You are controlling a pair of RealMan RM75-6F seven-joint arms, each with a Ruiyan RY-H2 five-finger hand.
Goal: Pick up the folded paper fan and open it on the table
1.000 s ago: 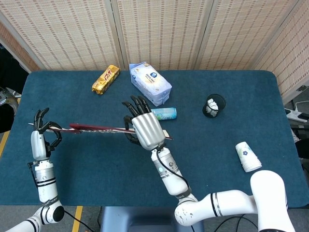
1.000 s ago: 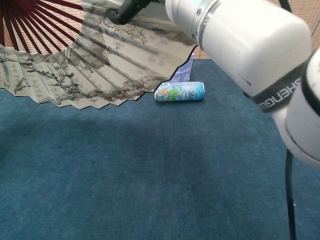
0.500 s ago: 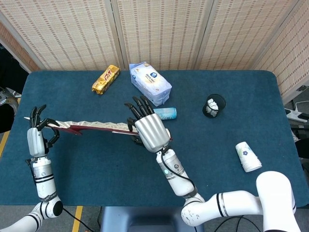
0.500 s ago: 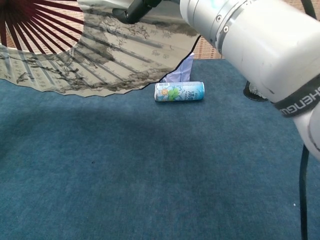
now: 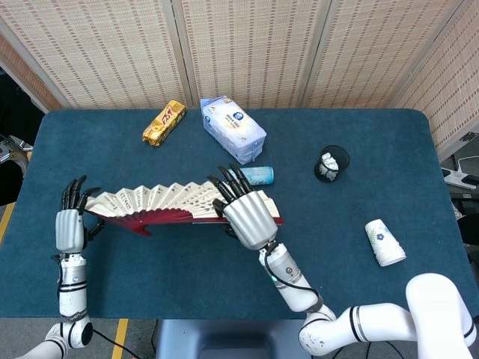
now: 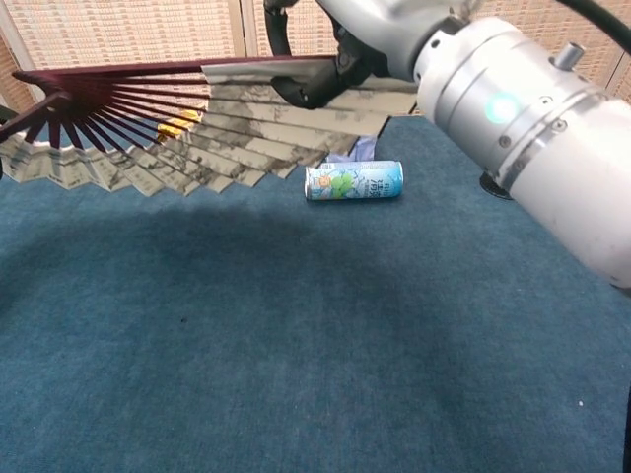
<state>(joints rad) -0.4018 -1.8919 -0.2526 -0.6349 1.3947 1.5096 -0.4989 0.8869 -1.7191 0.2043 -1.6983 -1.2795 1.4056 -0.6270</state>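
The paper fan [image 5: 157,200] is spread open above the blue table [image 5: 352,299], its printed paper towards the back and its dark red ribs [image 5: 166,218] towards the front. My left hand [image 5: 70,226] grips the fan's left end. My right hand [image 5: 248,215] holds the right end, fingers curled over the outer rib. In the chest view the fan [image 6: 148,133] hangs tilted over the table, its ribs meeting at the far left, and the right hand [image 6: 320,79] holds its upper edge. The left hand does not show there.
A gold snack packet [image 5: 164,122] and a white-and-blue tissue pack [image 5: 233,129] lie at the back. A small can [image 5: 257,175] [image 6: 353,181] lies just behind my right hand. To the right are a black cup [image 5: 331,163] and a tipped paper cup [image 5: 385,241].
The fan has tipped from edge-on in the head view to showing its face. Both hands have moved lower, and the fan hangs lower in the chest view.
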